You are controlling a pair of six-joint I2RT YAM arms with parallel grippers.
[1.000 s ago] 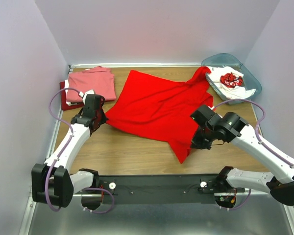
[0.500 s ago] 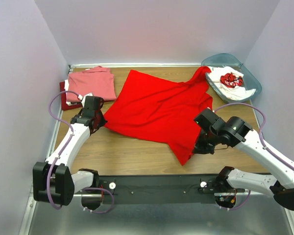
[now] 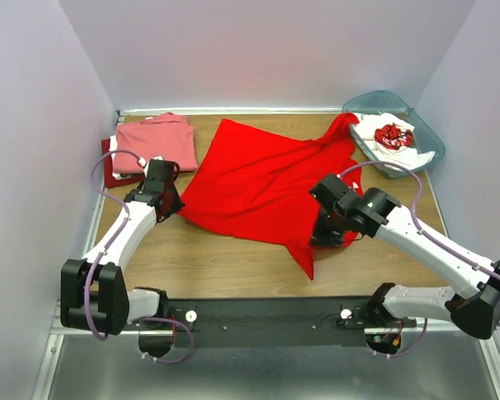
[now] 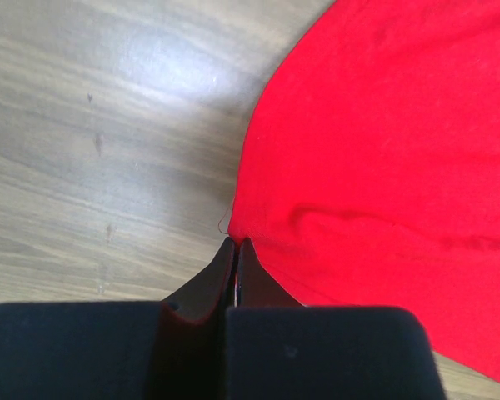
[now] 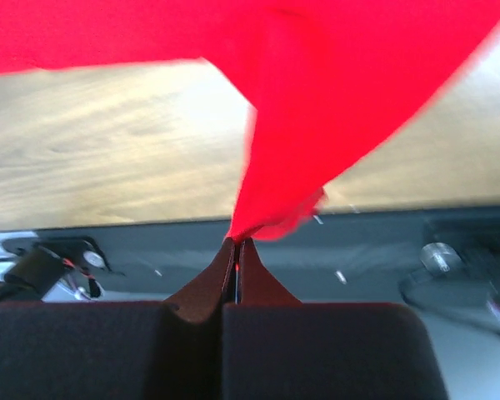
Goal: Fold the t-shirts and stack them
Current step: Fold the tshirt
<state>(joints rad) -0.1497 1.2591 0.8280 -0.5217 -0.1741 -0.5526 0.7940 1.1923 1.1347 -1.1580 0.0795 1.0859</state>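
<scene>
The plain bright red cloth t-shirt (image 3: pixel 267 179) lies spread across the middle of the wooden counter (image 3: pixel 217 262). The left hand (image 4: pixel 236 243) pinches its left edge low at the counter; the right hand (image 5: pixel 236 242) pinches its near right corner, raised off the wood. At far left a folded salmon-pink t-shirt (image 3: pixel 156 142) rests on a darker red t-shirt (image 3: pixel 110 173). A white t-shirt with red print (image 3: pixel 392 135) lies in the translucent teal plastic bin (image 3: pixel 383 102)
</scene>
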